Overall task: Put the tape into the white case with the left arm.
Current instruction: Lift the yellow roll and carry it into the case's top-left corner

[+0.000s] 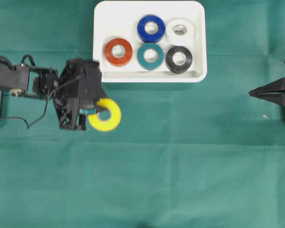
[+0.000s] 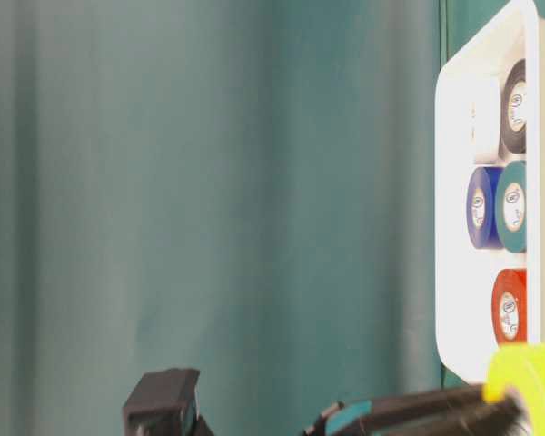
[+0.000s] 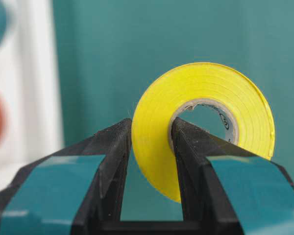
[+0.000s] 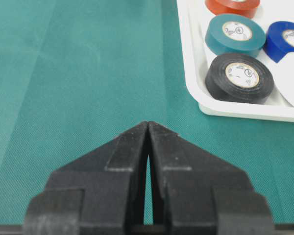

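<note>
Yellow tape's in your left gripper, just short of the white case.

Your left gripper (image 3: 152, 142) is clamped on the yellow tape (image 1: 106, 115), one finger through the core and the other on the outer wall. The roll sits just below the near-left corner of the white case (image 1: 109, 78), over the green cloth (image 1: 180, 156). Inside the case you've got a red roll (image 1: 118, 52), teal roll (image 1: 150, 56), black roll (image 1: 178, 59), blue roll (image 1: 150, 28) and white roll (image 1: 180, 31). Your right gripper (image 4: 148, 128) has its jaws together, parked well off to the right, holding nothing.
</note>
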Available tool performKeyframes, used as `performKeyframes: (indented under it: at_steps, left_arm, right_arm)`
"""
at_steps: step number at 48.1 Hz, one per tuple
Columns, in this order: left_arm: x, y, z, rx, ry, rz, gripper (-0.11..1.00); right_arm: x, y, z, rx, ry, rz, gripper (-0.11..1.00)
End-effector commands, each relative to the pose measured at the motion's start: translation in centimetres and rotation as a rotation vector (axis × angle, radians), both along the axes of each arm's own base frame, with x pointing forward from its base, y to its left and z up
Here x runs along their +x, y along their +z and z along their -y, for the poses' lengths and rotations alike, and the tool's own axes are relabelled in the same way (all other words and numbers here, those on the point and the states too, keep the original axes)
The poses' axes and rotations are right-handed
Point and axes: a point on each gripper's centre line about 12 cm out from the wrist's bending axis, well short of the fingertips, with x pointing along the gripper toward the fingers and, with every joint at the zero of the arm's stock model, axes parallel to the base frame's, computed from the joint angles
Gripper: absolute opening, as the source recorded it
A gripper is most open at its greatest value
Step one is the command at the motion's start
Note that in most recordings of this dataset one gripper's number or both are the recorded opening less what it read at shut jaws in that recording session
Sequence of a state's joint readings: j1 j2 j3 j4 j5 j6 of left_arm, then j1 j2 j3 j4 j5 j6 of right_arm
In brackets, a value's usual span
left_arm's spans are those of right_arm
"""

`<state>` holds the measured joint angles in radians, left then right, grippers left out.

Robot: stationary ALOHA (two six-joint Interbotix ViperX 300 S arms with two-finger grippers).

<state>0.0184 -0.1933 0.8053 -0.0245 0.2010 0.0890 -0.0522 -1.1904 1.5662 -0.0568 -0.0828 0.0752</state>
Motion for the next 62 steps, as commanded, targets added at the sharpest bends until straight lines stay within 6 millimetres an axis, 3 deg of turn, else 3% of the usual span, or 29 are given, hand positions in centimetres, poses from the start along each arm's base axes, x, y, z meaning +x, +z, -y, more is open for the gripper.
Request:
performKeyframes:
  at_steps: [1,24,43,52,62]
  left_arm:
    - [0.7,1.8,-1.7,0.019,0.036,0.068,0.24]
    - [1.4,3.3,-11.4,0.080,0.283,0.184,0.24]
    - [2.3,1.0,-18.8,0.106,0.427,0.128,0.24]
    - [2.0,0.1,-20.7,0.111,0.464,0.105,0.24]
    - [1.9,-0.1,-20.8,0.108,0.466,0.097,0.24]
  right_arm:
    - [0.2,0.5,0.0,-0.002,0.000,0.015,-0.09]
    - [0.2,0.4,0.0,-0.002,0.000,0.014,-0.09]
    - [0.2,0.4,0.0,-0.002,0.000,0.014,-0.09]
    - [0.2,0.4,0.0,-0.002,-0.002,0.014,-0.09]
    - [0.2,0.5,0.0,-0.002,0.000,0.015,-0.09]
